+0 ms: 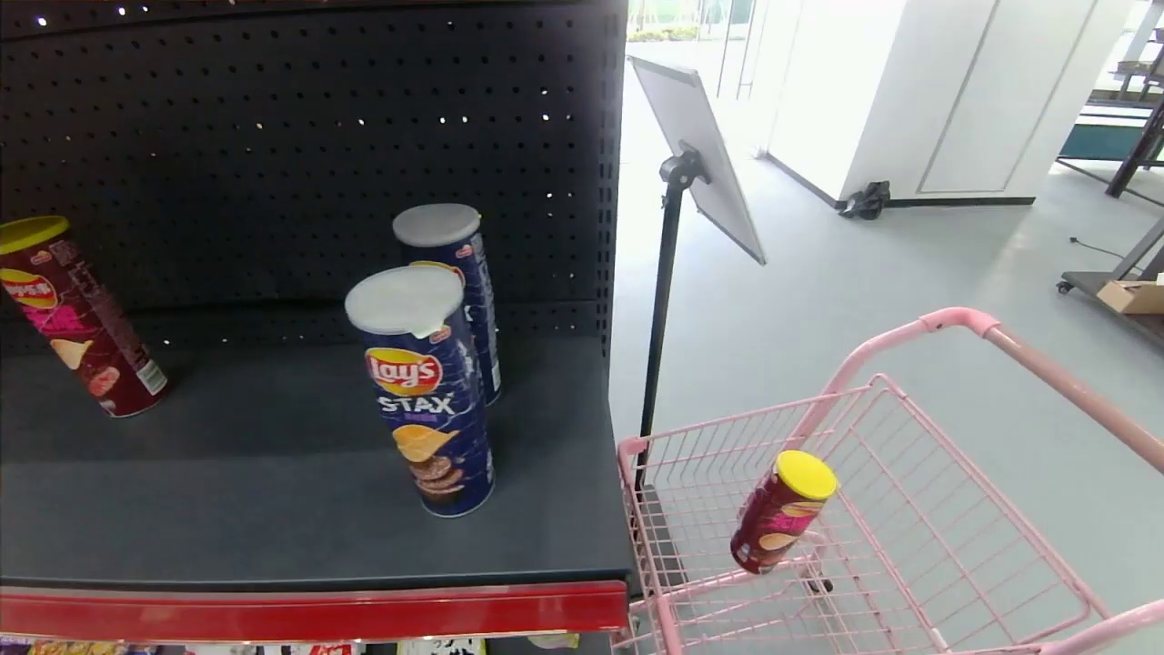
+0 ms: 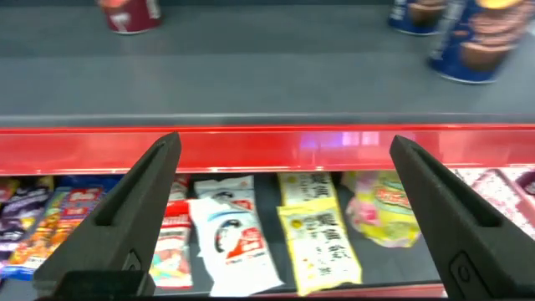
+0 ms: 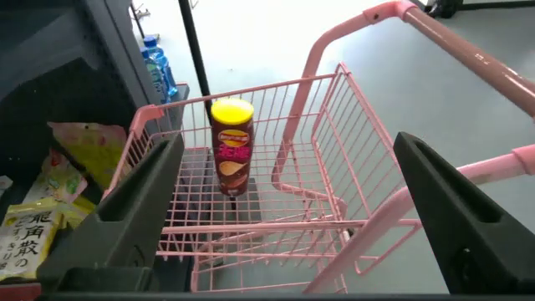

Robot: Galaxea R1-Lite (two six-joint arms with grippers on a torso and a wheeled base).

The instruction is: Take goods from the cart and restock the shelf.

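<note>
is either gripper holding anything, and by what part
Nothing is held: the left gripper and right gripper are both open and empty. The maroon yellow-lidded chip can sits free in the pink wire cart.

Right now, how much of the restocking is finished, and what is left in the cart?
Done: three cans stand on the shelf: a dark red can, a front blue can and a rear blue can. In hand: nothing; the left gripper is open before the shelf's red edge, and the right gripper is open above the cart. Left: one yellow-lidded can in the cart.
</note>
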